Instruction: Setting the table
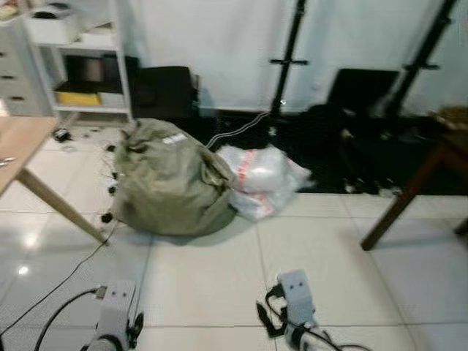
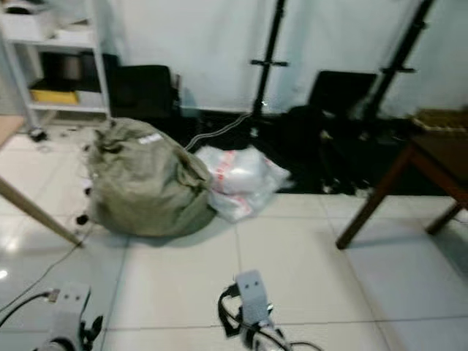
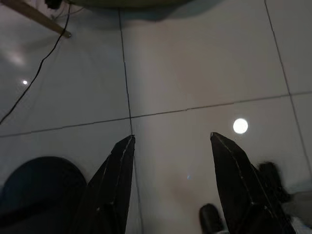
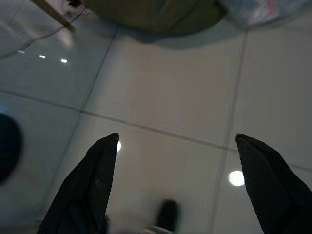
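1. I saw both arms hanging low over the tiled floor (image 1: pixel 314 248), holding nothing.
2. The left gripper (image 3: pixel 173 141) was released, fingers apart above bare tile.
3. The right gripper (image 4: pixel 178 146) was spread wide too.
4. Ahead of both jaws lay an olive sack (image 1: pixel 172 179), a white plastic bag (image 1: pixel 259 175) touching it.
5. The dark table (image 2: pixel 431 157) stood well off to the right jaws' side, a light table (image 1: pixel 22 142) to the left's.

An olive-green sack (image 1: pixel 172 181) slumps on the tiled floor (image 1: pixel 322 270), a white plastic bag (image 1: pixel 262 178) touching its side.
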`<state>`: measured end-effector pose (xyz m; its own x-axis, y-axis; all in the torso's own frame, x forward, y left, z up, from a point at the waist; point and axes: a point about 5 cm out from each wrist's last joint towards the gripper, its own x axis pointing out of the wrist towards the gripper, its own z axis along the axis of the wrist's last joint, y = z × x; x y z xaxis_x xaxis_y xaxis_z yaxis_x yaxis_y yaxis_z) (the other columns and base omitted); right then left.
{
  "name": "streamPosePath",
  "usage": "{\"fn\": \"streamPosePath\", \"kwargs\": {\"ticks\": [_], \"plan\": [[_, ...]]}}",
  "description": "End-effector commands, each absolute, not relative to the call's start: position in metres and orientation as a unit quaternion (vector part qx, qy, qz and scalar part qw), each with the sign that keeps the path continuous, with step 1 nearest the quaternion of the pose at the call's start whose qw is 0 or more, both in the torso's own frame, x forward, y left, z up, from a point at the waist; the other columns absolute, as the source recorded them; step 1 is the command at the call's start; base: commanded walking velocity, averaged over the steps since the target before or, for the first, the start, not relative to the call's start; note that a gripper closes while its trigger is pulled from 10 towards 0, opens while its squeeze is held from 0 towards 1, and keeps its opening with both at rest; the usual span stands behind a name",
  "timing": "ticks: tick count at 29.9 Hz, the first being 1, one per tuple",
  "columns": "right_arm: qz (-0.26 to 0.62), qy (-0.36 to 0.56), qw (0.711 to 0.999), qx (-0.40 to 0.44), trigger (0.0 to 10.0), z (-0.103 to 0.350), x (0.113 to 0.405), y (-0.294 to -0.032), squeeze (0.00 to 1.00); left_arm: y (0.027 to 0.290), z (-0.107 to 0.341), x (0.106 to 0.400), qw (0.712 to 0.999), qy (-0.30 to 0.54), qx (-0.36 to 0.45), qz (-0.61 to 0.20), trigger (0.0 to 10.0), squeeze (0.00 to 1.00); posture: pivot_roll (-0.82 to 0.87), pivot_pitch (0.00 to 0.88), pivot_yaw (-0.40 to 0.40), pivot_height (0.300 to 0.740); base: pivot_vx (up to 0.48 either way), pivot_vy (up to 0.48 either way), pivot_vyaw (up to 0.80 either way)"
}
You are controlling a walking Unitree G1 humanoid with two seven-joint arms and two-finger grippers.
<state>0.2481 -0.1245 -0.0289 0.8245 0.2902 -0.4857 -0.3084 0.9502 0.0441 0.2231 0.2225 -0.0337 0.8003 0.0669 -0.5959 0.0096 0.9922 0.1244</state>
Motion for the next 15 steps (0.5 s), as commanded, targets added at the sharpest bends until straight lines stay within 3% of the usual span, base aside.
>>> {"fn": "streamPosePath", "kwargs": {"ticks": [1, 15], "plan": [[0.146, 0.259, 0.954, -0.021, 10.0, -0.0323, 0.2452, -0.1321, 0.00, 0.2202, -0.0370, 0.2209, 0.945, 0.322, 0.057, 0.012, 10.0, 0.00, 0.02, 0.000, 0.075, 0.740, 0.000, 0.000, -0.78], [0.140, 0.261, 0.955, -0.014, 10.0, -0.0332, 0.2452, -0.1328, 0.00, 0.2211, -0.0369, 0.2221, 0.945, 0.322, 0.060, 0.011, 10.0, 0.00, 0.02, 0.000, 0.081, 0.740, 0.000, 0.000, -0.78]]}}
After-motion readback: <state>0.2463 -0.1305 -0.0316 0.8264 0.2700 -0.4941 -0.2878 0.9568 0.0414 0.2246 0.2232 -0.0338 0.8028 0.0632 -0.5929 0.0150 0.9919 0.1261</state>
